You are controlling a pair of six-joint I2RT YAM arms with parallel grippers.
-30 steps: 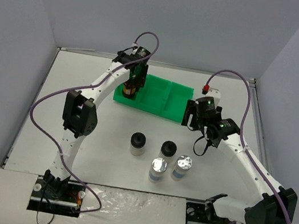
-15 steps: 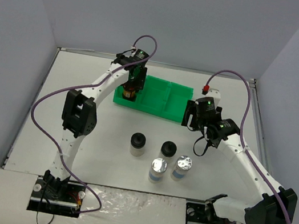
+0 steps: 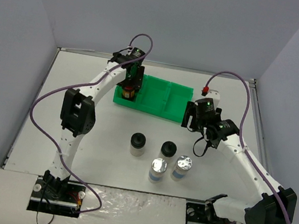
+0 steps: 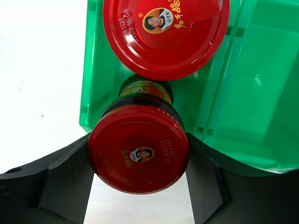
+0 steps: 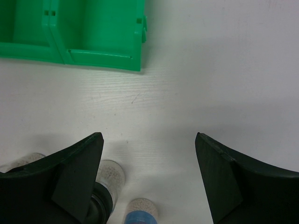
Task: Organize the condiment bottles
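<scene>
My left gripper is shut on a red-capped jar with dark contents, its base down in the left compartment of the green tray. A second red-capped jar stands in that compartment just beyond it. Two black-capped pale jars and two silver-capped jars stand on the table in front of the tray. My right gripper is open and empty, hovering by the tray's right end. Its wrist view shows a blue-labelled jar below.
The tray's middle and right compartments hold nothing. White walls close in the table on the left, back and right. Purple cables loop off both arms. The tray's right corner lies ahead of the right fingers.
My left wrist has shifted slightly left and back over the tray with the red-capped jar still in it. The right arm has barely moved.
</scene>
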